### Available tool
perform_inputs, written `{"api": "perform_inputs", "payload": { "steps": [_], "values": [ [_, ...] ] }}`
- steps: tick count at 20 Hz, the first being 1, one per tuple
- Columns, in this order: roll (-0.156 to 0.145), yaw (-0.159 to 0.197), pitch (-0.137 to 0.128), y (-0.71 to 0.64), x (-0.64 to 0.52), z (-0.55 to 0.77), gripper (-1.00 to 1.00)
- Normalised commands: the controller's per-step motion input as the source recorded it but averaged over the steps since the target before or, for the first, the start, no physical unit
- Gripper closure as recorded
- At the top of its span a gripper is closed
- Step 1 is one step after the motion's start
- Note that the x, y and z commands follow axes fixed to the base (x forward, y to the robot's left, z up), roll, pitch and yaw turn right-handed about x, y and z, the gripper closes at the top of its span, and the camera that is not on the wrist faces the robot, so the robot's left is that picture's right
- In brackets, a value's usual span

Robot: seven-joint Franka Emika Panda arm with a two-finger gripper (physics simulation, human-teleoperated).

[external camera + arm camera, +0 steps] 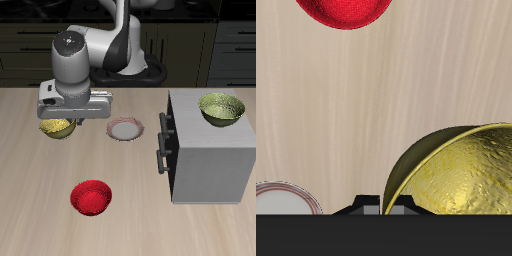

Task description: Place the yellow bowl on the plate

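Note:
The yellow bowl (pixel 57 128) is small, shiny and golden, and is held in the air above the table's back, directly under my gripper (pixel 63 119). In the wrist view the bowl (pixel 461 172) fills much of the frame, showing its mottled inside. Its rim runs between my two fingers, which stand close together, so my gripper (pixel 383 206) is shut on the rim. The plate (pixel 126 129), pale with a reddish-brown rim, lies flat on the table beside the bowl, a short way off. Its edge also shows in the wrist view (pixel 284 198).
A red bowl (pixel 90 197) stands nearer the table's front edge and also shows in the wrist view (pixel 346 12). A grey cabinet (pixel 212 155) with dark handles stands beyond the plate, with a larger olive bowl (pixel 222 108) on top.

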Motion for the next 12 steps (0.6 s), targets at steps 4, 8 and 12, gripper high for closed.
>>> {"api": "perform_inputs", "payload": {
  "steps": [4,8,12],
  "values": [
    [-0.013,0.011,-0.008,-0.02,-0.08,0.08,1.0],
    [-0.019,-0.015,0.015,0.09,-0.16,-0.07,1.0],
    [-0.024,-0.035,0.032,0.1,-0.16,-0.09,1.0]
  ]
}}
